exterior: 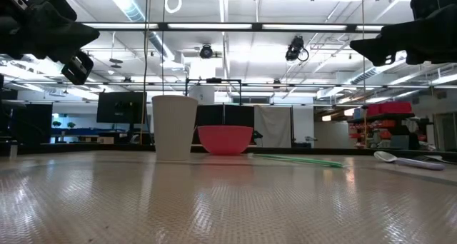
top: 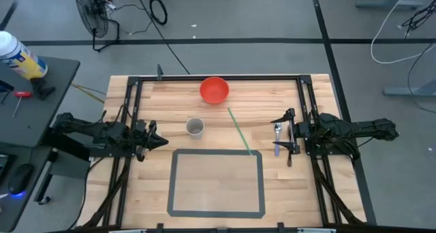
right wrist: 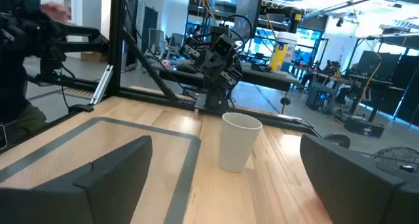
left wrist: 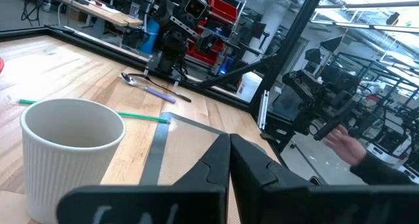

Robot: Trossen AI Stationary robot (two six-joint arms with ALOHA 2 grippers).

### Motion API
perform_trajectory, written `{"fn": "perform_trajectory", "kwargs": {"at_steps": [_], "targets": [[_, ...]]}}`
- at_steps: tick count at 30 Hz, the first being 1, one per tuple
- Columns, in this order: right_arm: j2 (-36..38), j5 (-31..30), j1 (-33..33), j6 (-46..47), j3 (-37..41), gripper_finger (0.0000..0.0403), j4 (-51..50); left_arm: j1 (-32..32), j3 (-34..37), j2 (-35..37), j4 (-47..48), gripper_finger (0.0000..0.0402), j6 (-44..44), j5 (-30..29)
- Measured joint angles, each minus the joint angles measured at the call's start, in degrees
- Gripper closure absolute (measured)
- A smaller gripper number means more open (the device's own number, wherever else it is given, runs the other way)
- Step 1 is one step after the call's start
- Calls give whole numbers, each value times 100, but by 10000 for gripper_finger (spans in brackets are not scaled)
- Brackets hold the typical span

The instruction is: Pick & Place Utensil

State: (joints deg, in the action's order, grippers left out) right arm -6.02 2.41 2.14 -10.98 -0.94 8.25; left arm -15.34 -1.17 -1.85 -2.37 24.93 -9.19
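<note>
A spoon (top: 277, 139) with a silver bowl and purple handle lies flat on the table's right side; it also shows in the low view as the spoon (exterior: 407, 160) and in the left wrist view as the spoon (left wrist: 154, 86). My right gripper (top: 287, 136) hovers open, well above the spoon, its fingers wide apart in the right wrist view (right wrist: 229, 185). My left gripper (top: 163, 141) is shut and raised at the table's left, pointing toward a white ribbed cup (top: 195, 127). A red bowl (top: 214, 90) stands near the far edge.
A thin green straw (top: 240, 131) lies slanting between the bowl and a grey taped rectangle (top: 216, 154) near the table's front. Black frame rails (top: 308, 103) run along both sides. A person's hand (left wrist: 347, 145) shows beyond the table.
</note>
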Motion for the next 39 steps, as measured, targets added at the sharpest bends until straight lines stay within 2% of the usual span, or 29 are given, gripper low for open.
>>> {"fn": "perform_trajectory", "kwargs": {"at_steps": [7,21,28,36,39], "targets": [[0,1,0,-129,-1,9,21,-2,0,0,2,387,-2,-1],[0,-111,1,450,1,9,348,9,0,0,2,387,0,0],[1,-1007,0,1774,1,9,1282,12,0,0,4,387,-153,-85],[2,-2993,-3,1457,1,9,2003,12,0,0,-33,387,-153,-140],[2,-3408,-3,1352,1,9,2024,12,0,0,-105,387,-156,-154]]}}
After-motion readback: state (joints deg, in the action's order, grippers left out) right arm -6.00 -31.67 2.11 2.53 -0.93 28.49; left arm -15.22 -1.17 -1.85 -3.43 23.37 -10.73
